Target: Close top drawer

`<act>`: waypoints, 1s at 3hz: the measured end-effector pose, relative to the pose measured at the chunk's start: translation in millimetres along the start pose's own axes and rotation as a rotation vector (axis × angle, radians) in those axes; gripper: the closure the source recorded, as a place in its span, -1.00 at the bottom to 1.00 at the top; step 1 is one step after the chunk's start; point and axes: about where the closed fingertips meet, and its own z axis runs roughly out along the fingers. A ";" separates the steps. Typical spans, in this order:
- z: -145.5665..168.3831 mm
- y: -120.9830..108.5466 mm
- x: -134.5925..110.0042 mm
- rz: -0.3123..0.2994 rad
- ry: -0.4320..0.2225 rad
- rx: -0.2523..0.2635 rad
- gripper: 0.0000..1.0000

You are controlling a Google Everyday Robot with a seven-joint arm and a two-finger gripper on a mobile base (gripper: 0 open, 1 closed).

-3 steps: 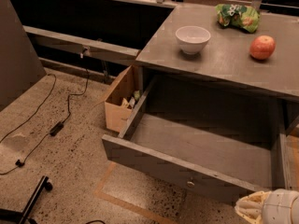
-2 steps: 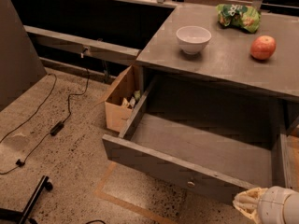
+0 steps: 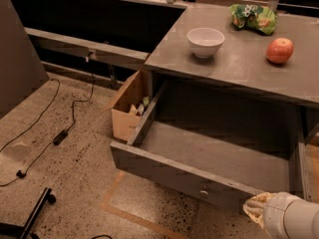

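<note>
Cardboard box (image 3: 124,108) at left, tight against drawer side. Grey drawer (image 3: 164,169) stands pulled far out under tabletop. You should expect rigid box on slides, moderate weight, nothing fragile. No grasp needed: press flat on front panel near knob (image 3: 203,193), centred so it won't rack. Gripper (image 3: 255,209) sits lower right, by panel's right end. It's shut, its arm cut off by frame edge; whether it touches, you can't tell. Panel's right end is hidden.
</note>
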 end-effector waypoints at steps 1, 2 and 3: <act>5.2 -12.2 -2.6 -0.015 0.011 0.066 1.00; 10.2 -28.5 -6.6 -0.044 0.009 0.121 1.00; 18.8 -44.7 -15.8 -0.094 -0.011 0.159 1.00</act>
